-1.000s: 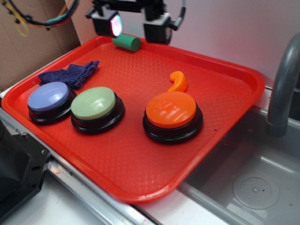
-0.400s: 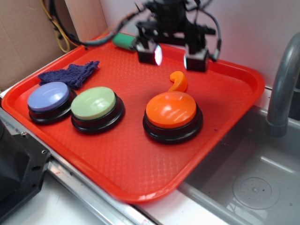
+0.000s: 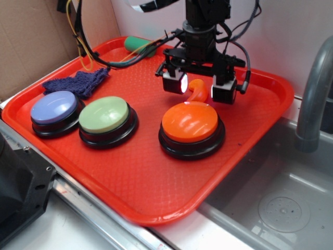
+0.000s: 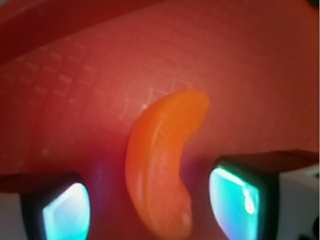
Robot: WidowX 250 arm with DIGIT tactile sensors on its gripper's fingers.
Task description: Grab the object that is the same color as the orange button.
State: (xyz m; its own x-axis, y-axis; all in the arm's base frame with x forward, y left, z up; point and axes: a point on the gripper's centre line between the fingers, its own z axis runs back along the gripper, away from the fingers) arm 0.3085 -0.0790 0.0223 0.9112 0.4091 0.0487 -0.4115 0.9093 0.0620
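- Orange hook piece (image 4: pixel 162 167) lies on the red tray (image 3: pixel 156 187), just behind the orange button (image 3: pixel 190 124), on the button's far side from me. Curved, glossy, tapered end pointing away from the button.
- Gripper (image 3: pixel 199 89) hangs directly over the piece, jaws spread wide, one pad either side of it. Wrist view shows both pads (image 4: pixel 65 212) flanking the orange curve with tray showing in the gaps; nothing is held.
- Whether the pads are low enough to bite I cannot tell; from the side view they look close to the tray, right behind the button's dome.
- Progress, as I judge it: approach and lining-up done, grasp not yet made. Left to do: any last drop, close on the piece, lift clear.
- Risk, my guess: the button sits so close that a pad could clip its dome on closing.
- Further out from the orange button: pale green button (image 3: pixel 105 115) beside it to its left, lavender button (image 3: pixel 53 108) beyond that, a blue knitted cloth (image 3: pixel 78 82) behind those two, a green cylinder (image 3: pixel 136 44) at the tray's far rim.
- Grey faucet (image 3: pixel 315 99) stands to the right, off the tray.
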